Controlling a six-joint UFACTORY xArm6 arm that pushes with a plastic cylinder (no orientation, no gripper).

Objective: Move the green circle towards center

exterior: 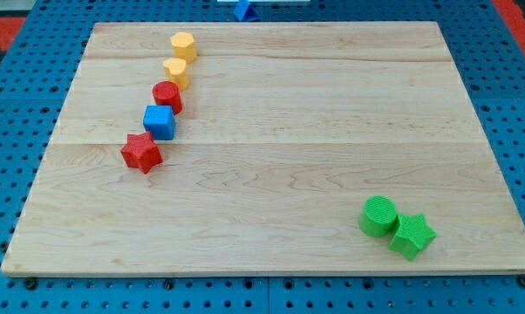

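The green circle [378, 215] sits in the lower right of the frame, near the board's bottom edge and well apart from the centre. It touches the green star [412, 235], which lies just to its lower right. We judge the circle a small, rigid plastic cylinder, light and low, likely to slide easily on the smooth wood. It cannot be gripped; we would have to push it. The push side we want is its lower-right flank, so it travels up and left toward the middle, but the star is pressed against exactly that flank. We may therefore need to come in from the right or from below, close beside the star, and correct the heading along the way. A round block can roll off a rod's line if struck off-centre, so we would aim through its middle.

The wooden board [315, 113] is bare across its centre. In the upper left a curved row runs downward: two yellow blocks [183, 44] [176, 71], a red circle [167, 95], a blue cube [160, 121] and a red star [141, 152]. Another blue block [242, 9] shows partly beyond the top edge.

Our tip is only just in view at the right edge of the frame, to the right of the blocks.
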